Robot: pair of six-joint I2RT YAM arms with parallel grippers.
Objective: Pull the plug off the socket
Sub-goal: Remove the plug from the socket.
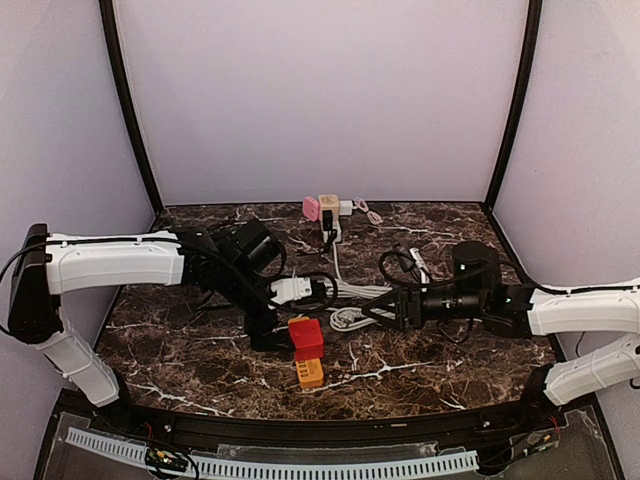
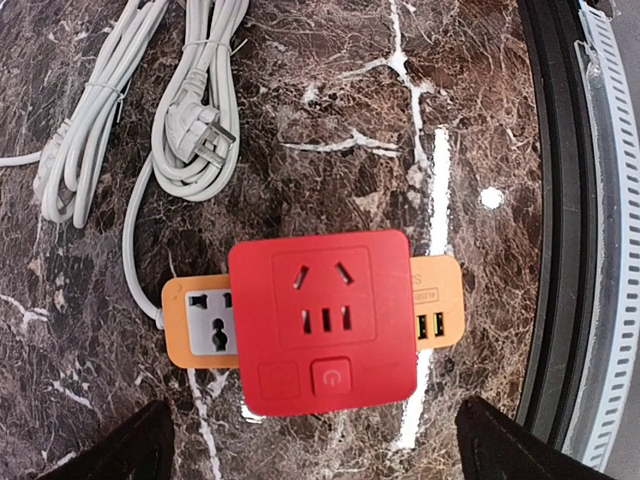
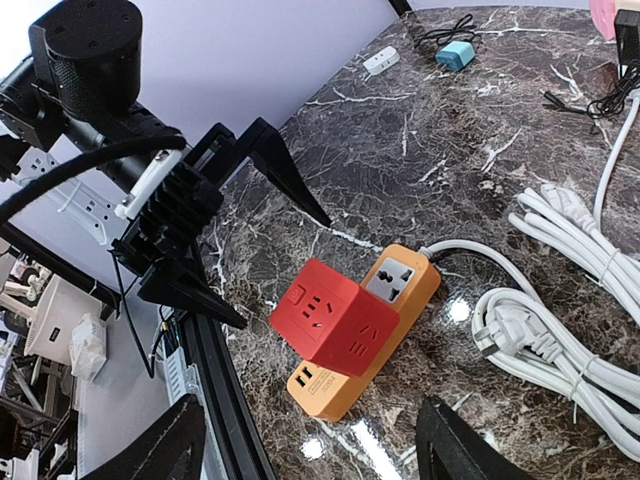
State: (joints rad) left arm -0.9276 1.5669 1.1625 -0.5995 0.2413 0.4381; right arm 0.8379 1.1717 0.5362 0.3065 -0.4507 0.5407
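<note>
Made out only a power sign on the button of the red cube, under its slots; could not read small print on the orange strip.

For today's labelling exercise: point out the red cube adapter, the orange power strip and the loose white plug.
red cube adapter (image 2: 322,300): left wrist view, top face.
orange power strip (image 2: 198,325): left wrist view, left end.
loose white plug (image 2: 200,130): left wrist view, plug head.

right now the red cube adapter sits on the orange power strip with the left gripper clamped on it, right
Not clamped: the left wrist view shows the left gripper open, its fingers clear of the red cube adapter. The adapter does sit on the orange power strip.
</note>
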